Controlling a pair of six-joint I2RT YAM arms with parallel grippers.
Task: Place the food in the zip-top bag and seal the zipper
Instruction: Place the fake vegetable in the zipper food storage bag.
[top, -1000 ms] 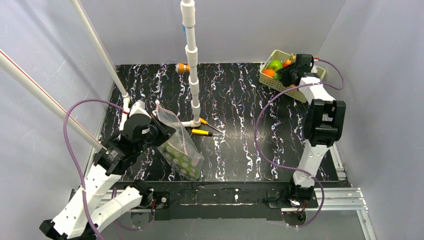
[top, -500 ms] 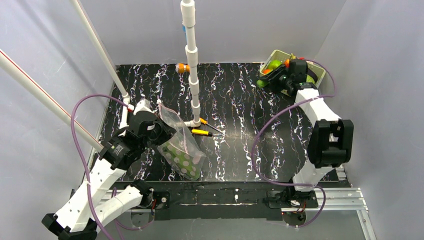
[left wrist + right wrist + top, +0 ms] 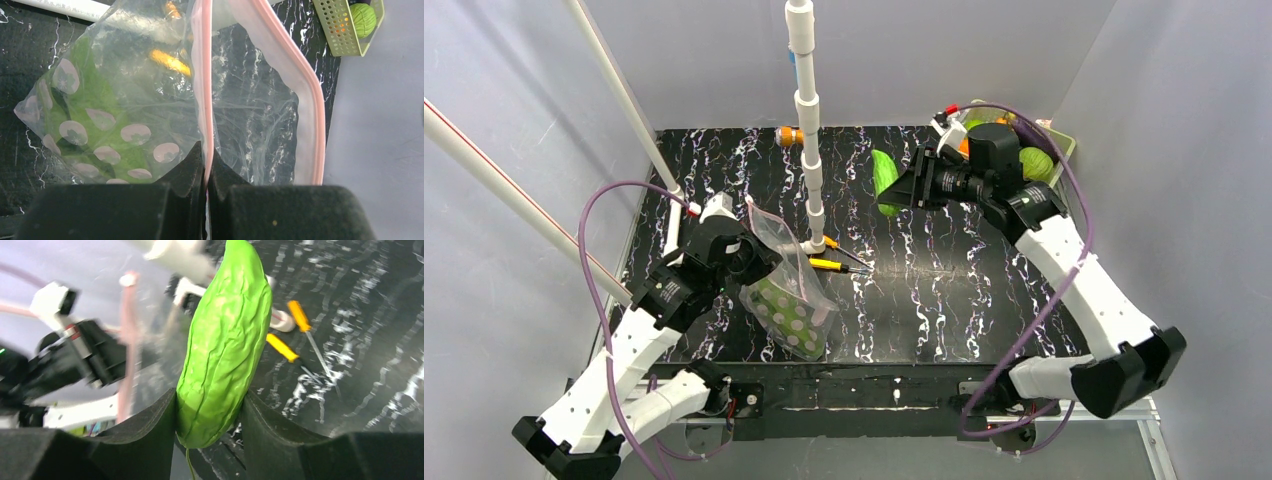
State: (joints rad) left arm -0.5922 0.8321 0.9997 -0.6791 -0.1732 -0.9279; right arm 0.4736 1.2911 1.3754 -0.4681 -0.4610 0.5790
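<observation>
The left fingers (image 3: 200, 157) are pinched tight on the pink zipper (image 3: 202, 75), holding the dotted bag (image 3: 110, 115) up at the left of the tabletop (image 3: 944, 290) with its mouth gaping. Across the way, the right fingers (image 3: 906, 190) grip a long green vegetable by one end, up in the air between the basket (image 3: 340, 35) and the bag. A green melon (image 3: 364, 17) sits in the basket, and a screwdriver (image 3: 834, 266) lies beside the bag.
</observation>
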